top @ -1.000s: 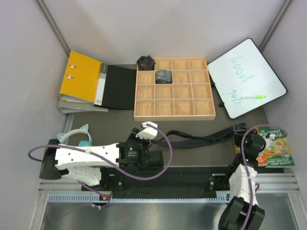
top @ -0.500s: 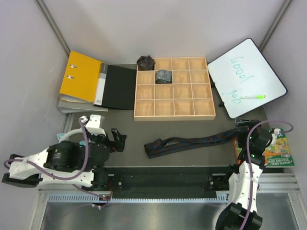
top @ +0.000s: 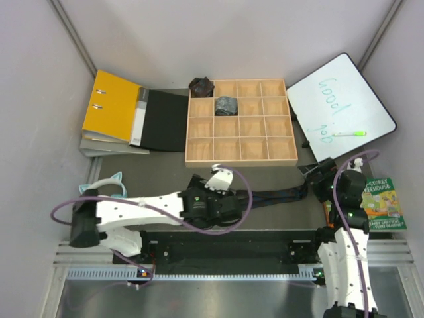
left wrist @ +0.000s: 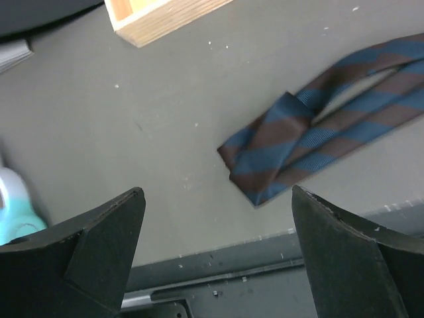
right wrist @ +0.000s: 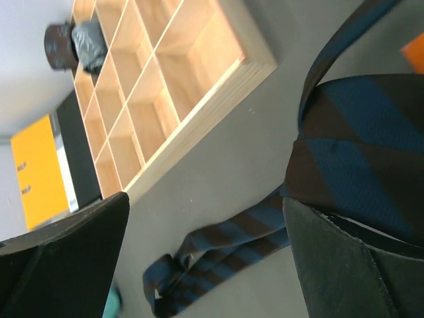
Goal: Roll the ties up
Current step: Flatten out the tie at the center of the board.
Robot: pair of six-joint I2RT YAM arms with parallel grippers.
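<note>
A navy and brown striped tie (top: 278, 194) lies stretched across the grey mat in front of the wooden grid tray (top: 240, 159). Its left end is folded double (left wrist: 278, 152). My left gripper (top: 232, 207) hovers over that folded end, jaws open and empty (left wrist: 218, 265). My right gripper (top: 317, 173) is at the tie's wide right end (right wrist: 358, 152), open (right wrist: 205, 265), the cloth close beside its right finger. A greyish rolled tie (top: 226, 104) sits in a tray cell. A brownish rolled tie (top: 201, 85) sits in the tray's back left corner.
A yellow binder (top: 112, 106) and a black folder (top: 164, 120) lie left of the tray. A whiteboard (top: 341, 106) with a green marker (top: 349, 133) is at the right, above a picture book (top: 381, 204). Teal headphones (top: 106, 187) sit near the left arm. A black rail (top: 232, 245) runs along the near edge.
Both grippers have opened wide. The left arm swung away to the left and came back over the tie's folded left end. The right gripper shifted up and left onto the wide end.
</note>
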